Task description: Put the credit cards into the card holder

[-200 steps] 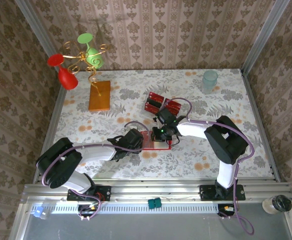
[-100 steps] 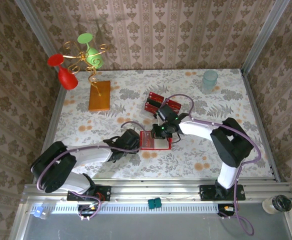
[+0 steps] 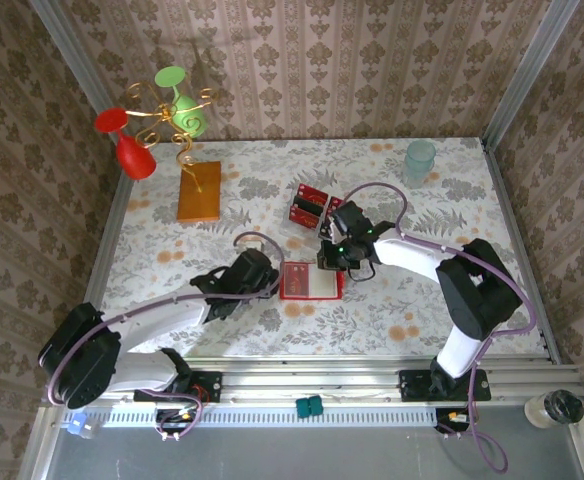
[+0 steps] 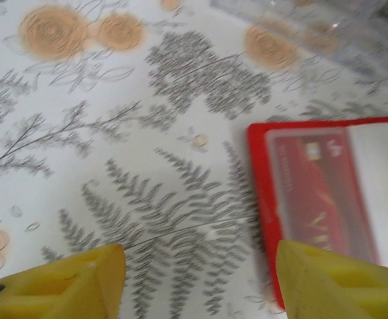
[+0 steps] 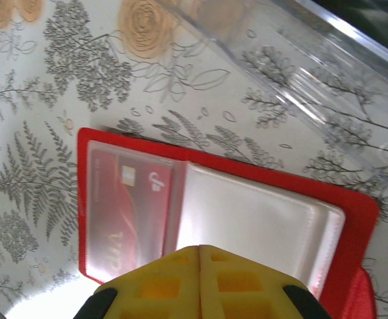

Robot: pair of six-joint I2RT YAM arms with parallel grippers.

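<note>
Card (image 5: 124, 206) inside open card holder (image 5: 82, 199)

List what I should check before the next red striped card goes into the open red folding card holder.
1. Red folding card holder lying open: ok.
2. One red card seated in its left clear pocket: ok.
3. Right clear pocket free: ok.
4. Loose red striped cards waiting beyond the holder: ok.
5. Right gripper ready to pick: not ok, jaws shut.
6. Left gripper steadying the holder: not ok, jaws open beside its edge.
</note>
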